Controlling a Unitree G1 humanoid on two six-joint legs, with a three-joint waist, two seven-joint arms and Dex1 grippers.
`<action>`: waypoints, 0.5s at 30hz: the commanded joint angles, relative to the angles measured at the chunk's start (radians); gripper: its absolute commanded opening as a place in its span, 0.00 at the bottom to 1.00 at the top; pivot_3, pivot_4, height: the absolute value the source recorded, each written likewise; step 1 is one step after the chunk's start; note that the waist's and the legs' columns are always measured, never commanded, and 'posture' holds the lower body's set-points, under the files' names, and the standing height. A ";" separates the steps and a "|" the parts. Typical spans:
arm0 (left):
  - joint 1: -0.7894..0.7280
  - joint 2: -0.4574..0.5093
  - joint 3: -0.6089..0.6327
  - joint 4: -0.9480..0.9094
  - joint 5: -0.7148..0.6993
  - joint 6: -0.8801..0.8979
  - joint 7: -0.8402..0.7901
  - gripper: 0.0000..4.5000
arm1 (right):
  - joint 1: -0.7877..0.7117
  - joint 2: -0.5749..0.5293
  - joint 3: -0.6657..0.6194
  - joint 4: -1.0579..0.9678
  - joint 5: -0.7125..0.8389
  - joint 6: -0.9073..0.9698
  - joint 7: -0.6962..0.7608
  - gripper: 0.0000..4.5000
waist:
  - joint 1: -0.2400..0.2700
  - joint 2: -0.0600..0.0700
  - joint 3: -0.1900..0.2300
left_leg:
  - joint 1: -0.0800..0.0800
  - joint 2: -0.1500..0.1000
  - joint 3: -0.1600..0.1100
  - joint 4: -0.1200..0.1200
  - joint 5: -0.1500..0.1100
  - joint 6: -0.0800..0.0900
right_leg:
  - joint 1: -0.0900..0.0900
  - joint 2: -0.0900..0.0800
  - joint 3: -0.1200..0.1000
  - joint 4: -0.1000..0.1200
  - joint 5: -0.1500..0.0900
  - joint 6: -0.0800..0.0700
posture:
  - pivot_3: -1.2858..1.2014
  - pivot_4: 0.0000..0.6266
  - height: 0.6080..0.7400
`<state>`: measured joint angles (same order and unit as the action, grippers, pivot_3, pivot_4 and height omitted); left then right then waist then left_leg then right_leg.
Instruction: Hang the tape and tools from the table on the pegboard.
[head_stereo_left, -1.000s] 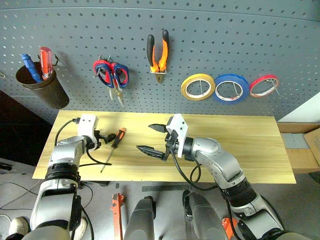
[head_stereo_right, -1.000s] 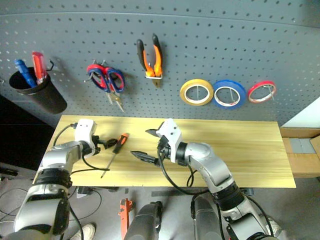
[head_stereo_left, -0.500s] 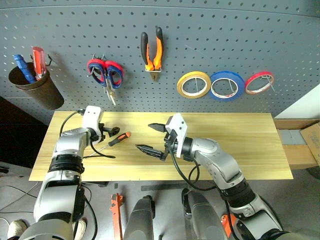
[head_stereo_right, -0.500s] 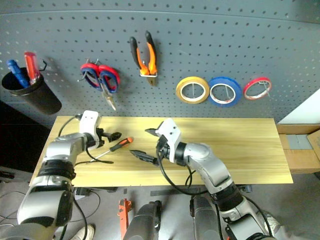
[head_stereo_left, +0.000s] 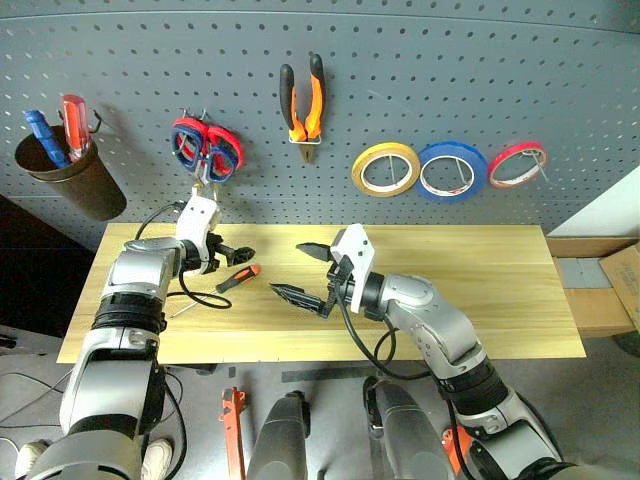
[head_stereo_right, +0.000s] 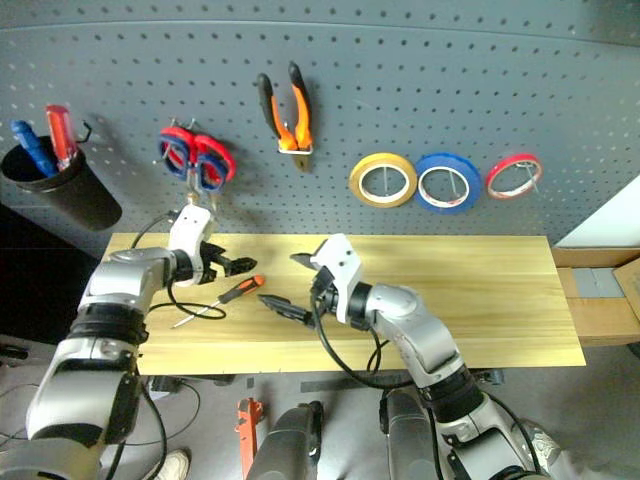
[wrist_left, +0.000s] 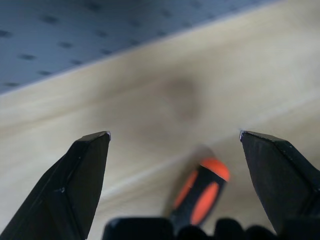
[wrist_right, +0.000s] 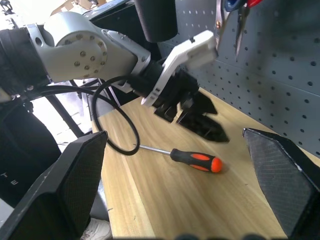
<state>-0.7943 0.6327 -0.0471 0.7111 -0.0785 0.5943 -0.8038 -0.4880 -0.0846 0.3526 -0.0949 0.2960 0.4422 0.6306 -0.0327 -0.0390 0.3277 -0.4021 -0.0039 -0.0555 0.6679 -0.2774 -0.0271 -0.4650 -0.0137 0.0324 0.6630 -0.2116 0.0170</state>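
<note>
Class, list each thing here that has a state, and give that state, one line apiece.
Screwdriver: lying on the table, not gripped.
Pliers: hanging on the pegboard.
Yellow tape: hanging on the pegboard.
Left gripper: open, empty.
Right gripper: open, empty.

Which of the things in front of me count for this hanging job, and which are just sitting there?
Job things:
- screwdriver, lying on the table
- pliers, scissors and yellow tape, hanging on the pegboard

Just there:
- blue tape and red tape on hooks
- cup with red screwdriver and blue screwdriver
</note>
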 joint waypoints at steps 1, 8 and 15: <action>-0.036 0.024 -0.043 0.058 0.039 -0.048 -0.069 0.99 | 0.008 0.007 -0.019 -0.053 0.008 -0.007 -0.007 1.00 | 0.000 0.000 0.000 | 0.000 0.000 0.000 0.000 0.000 0.000 | 0.000 0.000 0.000 0.000 0.000 0.000 | 0.51 0.53 1.00; -0.065 0.022 -0.117 0.192 0.118 -0.142 -0.125 0.96 | 0.018 0.006 -0.033 -0.065 0.012 0.007 -0.023 1.00 | -0.004 0.000 0.000 | 0.000 0.000 0.001 0.000 0.000 0.000 | 0.000 0.000 0.000 0.000 0.000 0.000 | 0.50 0.54 1.00; -0.111 0.001 -0.117 0.253 0.148 -0.187 -0.138 0.47 | 0.020 0.003 -0.043 -0.061 0.011 0.006 -0.030 1.00 | -0.008 0.000 0.000 | 0.000 0.000 0.000 0.000 0.000 0.000 | 0.000 0.000 0.000 0.000 0.000 0.000 | 0.50 0.53 1.00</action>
<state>-0.8777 0.6310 -0.1658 0.9613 0.0619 0.4257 -0.9326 -0.4723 -0.0890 0.3209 -0.1125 0.2964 0.4502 0.6064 -0.0411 -0.0391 0.3277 -0.4029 -0.0039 -0.0554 0.6687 -0.2774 -0.0270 -0.4652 -0.0137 0.0323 0.6631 -0.2117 0.0170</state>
